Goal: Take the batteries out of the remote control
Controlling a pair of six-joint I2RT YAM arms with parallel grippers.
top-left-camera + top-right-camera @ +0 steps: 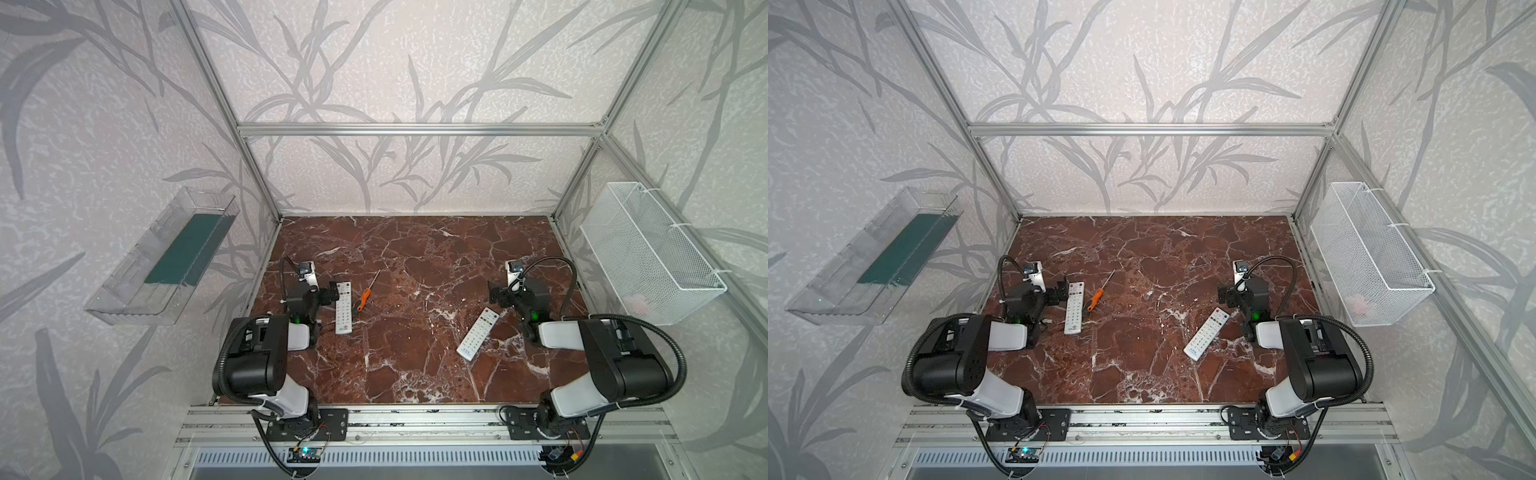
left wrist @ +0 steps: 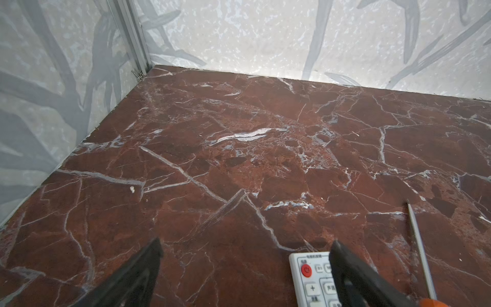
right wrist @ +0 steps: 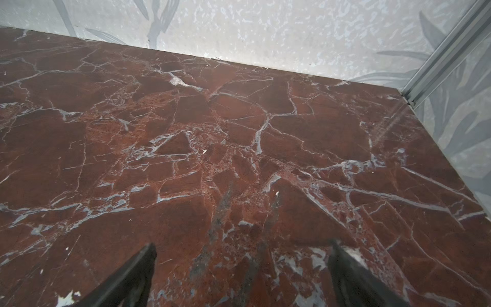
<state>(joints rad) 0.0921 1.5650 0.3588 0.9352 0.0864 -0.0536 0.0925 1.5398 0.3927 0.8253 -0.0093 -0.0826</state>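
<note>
Remote control [image 1: 343,307] lies face-up beside the left gripper's [image 2: 245,243] spread jaws.

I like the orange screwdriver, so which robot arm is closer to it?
Left. The left end effector sits just across one remote from the screwdriver; the right end effector is far across the table.

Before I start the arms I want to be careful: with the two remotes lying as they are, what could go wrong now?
1. The left remote and the right remote lie buttons up on the table, with no batteries in sight. Reaching them probably means turning a remote over, and it may slide on the smooth stone.
2. The screwdriver lies close beside the left remote. The open left jaws may knock it while reaching.
</note>
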